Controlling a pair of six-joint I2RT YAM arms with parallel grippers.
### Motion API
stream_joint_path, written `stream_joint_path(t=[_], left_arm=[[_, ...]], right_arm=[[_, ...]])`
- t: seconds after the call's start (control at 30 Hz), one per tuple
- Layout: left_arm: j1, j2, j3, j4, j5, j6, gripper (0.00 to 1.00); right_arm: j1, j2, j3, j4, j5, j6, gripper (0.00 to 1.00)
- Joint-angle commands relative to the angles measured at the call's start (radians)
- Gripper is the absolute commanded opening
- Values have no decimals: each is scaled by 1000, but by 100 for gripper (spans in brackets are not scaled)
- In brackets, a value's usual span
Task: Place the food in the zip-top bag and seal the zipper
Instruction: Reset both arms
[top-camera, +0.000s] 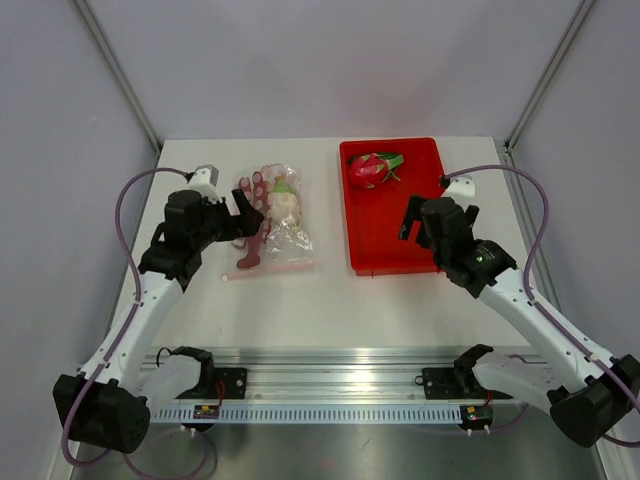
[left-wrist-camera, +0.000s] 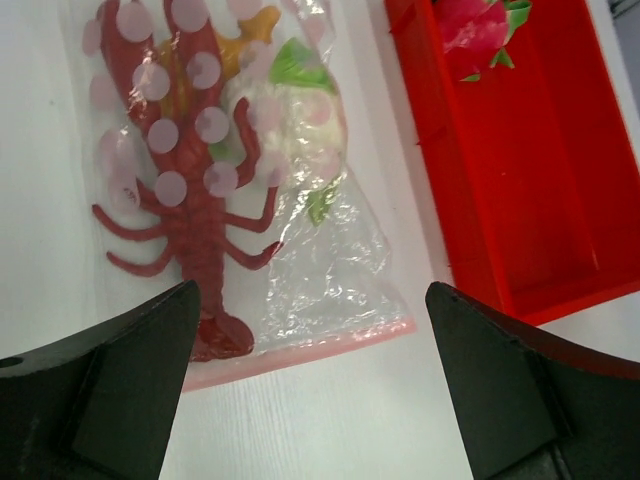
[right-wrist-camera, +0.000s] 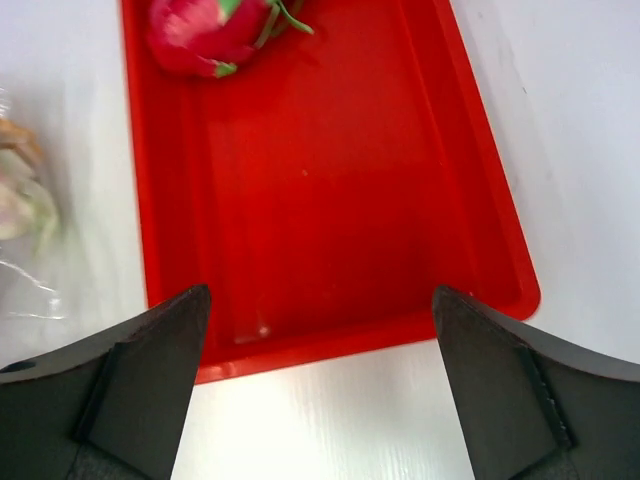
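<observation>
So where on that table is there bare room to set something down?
Widest: the table strip between the rail and the zip-top bag and red tray. The tray's near half, below the dragon fruit, is bare too. The bag-to-tray gap is narrow, and the left gripper crowds the bag.

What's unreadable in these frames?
zipper: sealed or not, too fine in every view.
zip-top bag: far end cut by the left wrist view's top edge; left gripper covers its side in the top view.
dragon fruit: cropped by the top edge in both wrist views.
</observation>
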Motion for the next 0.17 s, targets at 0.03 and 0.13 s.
stream_joint_path(t=[0.03, 0.13], left_arm=[[-4, -38, -37, 62, -100, -6, 99], [-10, -36, -34, 58, -94, 17, 99]], right_arm=[[-1, -33, -73, -58, 112, 79, 100], [-1, -62, -120, -20, 110, 82, 100]])
